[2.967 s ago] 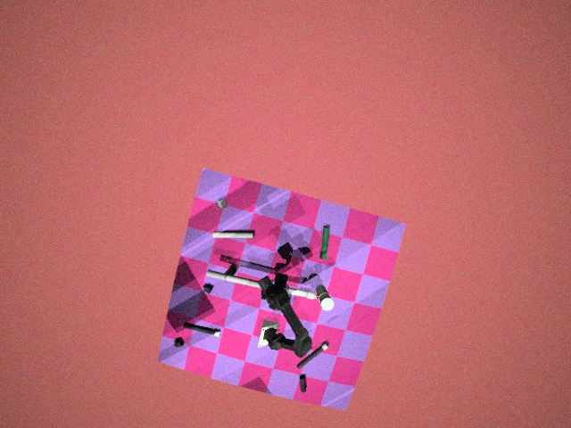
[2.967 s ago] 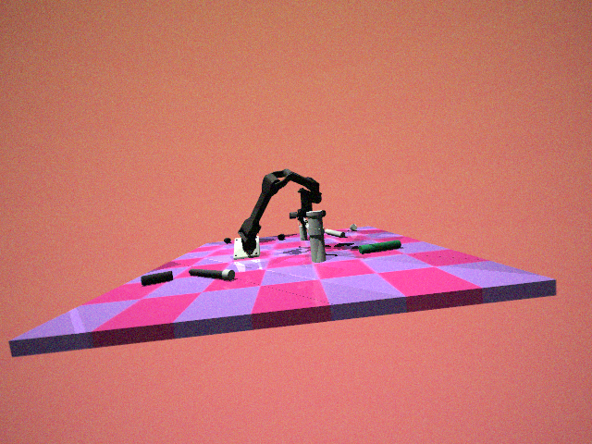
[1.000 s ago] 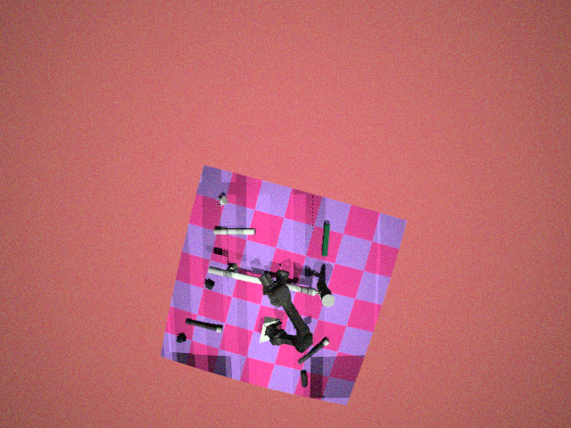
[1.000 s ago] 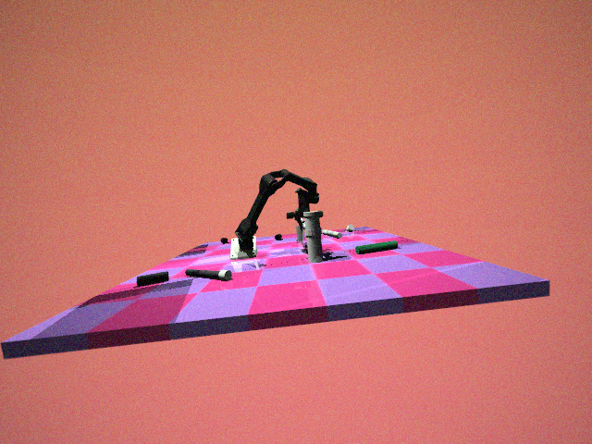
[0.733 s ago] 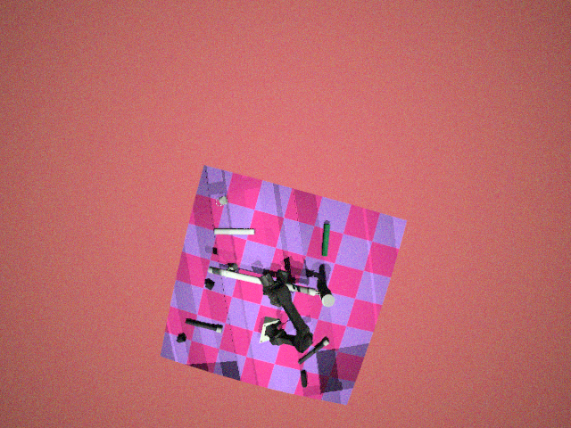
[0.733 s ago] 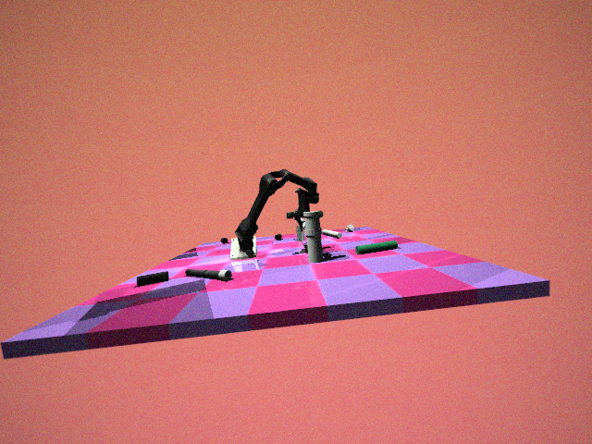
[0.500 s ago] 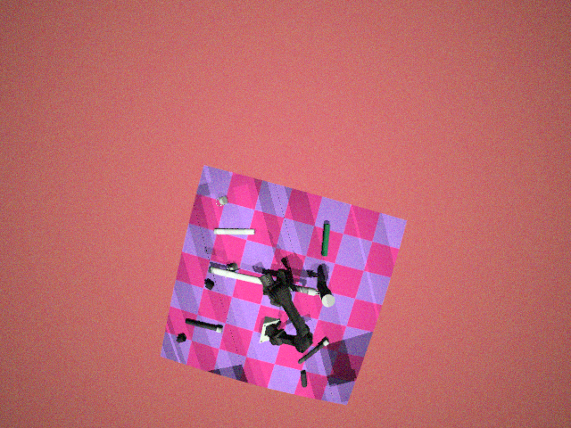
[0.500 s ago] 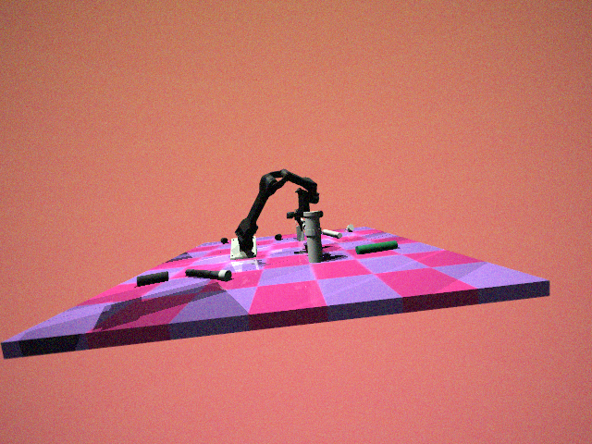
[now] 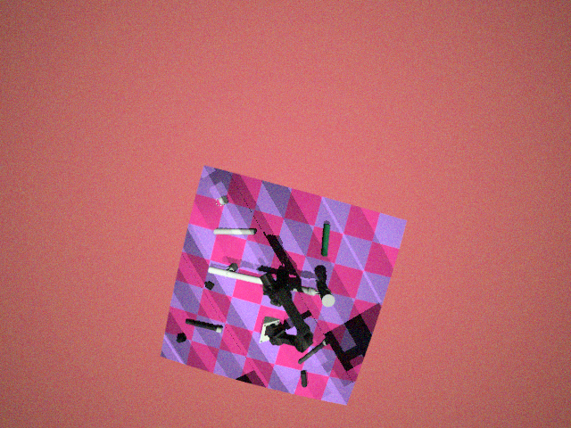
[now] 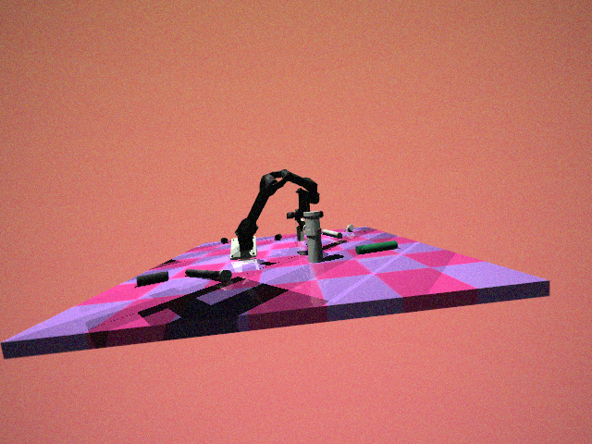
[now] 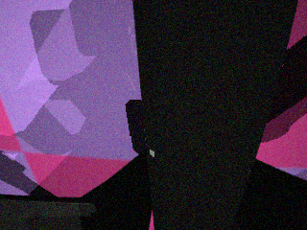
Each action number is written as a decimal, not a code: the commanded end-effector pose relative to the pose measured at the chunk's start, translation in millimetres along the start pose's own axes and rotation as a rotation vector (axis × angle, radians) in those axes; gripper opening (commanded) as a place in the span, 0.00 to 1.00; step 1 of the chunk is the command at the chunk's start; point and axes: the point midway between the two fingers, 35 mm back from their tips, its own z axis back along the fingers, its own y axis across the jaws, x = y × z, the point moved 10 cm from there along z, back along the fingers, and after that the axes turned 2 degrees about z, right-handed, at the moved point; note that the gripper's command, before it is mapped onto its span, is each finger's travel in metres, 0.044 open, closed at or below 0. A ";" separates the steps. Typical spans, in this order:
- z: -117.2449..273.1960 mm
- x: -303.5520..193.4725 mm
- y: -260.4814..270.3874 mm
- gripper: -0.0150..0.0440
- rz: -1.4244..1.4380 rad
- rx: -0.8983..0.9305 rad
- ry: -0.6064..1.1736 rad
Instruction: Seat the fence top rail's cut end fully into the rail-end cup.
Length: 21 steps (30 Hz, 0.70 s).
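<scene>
Gripper (image 9: 277, 278) (image 10: 301, 225) was pinching the rail (image 9: 239, 275), coming down on it from above, partway along its length. In the wrist view the rail ran dark between the fingers, too shadowed to read the grip surface.

Rail lay across the checkered board (image 10: 430, 296), with a long run out beyond the gripper on one side and a short stretch toward the big post (image 9: 327, 300) (image 10: 314, 243) on the other. Mid-span grip looked chosen to leave the cut end free for the cup and the far end free to slide in the loop. Smaller post (image 10: 300, 233) stood behind, probably the loop-cap support.

Cut end was at or just beside the big post's cup (image 9: 315, 292); couldn't tell how deep, too small. Band (image 10: 313, 231) sat up near the post cap (image 10: 313, 214), presumably so the cup met the rail at its height.

My read: seating push was the step in hand. Next called for a straight push along the rail axis, then open and back off. Risk: skewed push jams the rim or drags the band down.
</scene>
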 end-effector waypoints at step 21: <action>6.3 -20.8 -2.8 0.25 -0.003 -0.013 0.010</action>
